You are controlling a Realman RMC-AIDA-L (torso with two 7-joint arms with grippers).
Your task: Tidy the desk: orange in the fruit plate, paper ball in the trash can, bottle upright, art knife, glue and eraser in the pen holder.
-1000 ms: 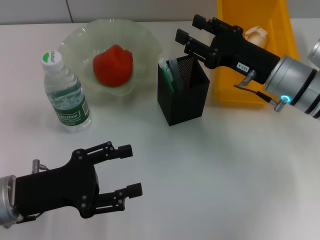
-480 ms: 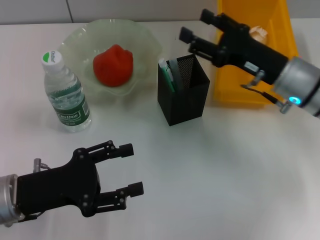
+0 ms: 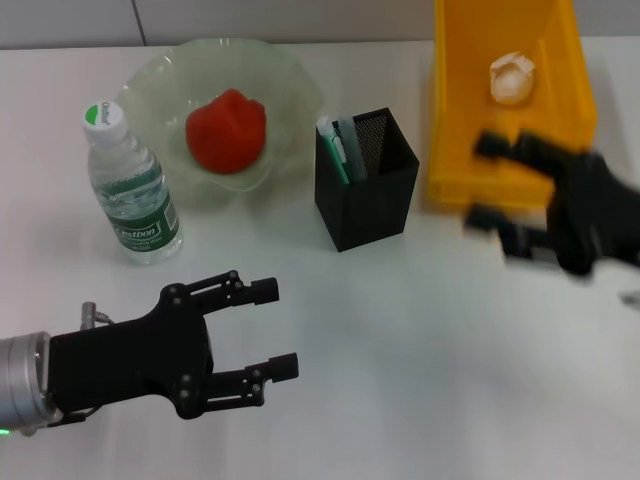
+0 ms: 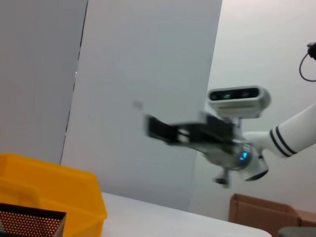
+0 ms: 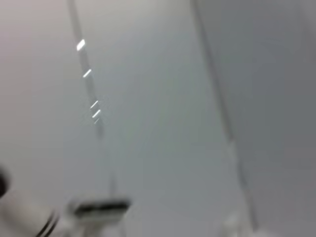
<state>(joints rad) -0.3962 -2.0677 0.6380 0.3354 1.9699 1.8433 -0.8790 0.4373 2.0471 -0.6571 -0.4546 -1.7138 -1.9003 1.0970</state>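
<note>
Left gripper (image 3: 268,328) sits low near the front of the table (image 3: 400,350), fingers spread wide, nothing between them, touching nothing. Moving rightward: bottle (image 3: 128,188) stands upright, cap on, just beside the fruit plate (image 3: 290,90), which holds the orange (image 3: 226,130) (looks more red than orange). Pen holder (image 3: 366,192) is next, a few pen-like items poking out of its near-left corner; art knife, glue and eraser can't be told apart in there. Yellow trash can (image 3: 470,150) follows with the paper ball (image 3: 512,77) lying inside. Right gripper (image 3: 500,190) is over the table beside the bin's front wall, smeared by motion, apparently spread apart and empty. Risk as I judge it: that swinging right arm could clip the bin's wall or nudge the pen holder; the left arm, if it reaches forward, could topple the bottle.
</note>
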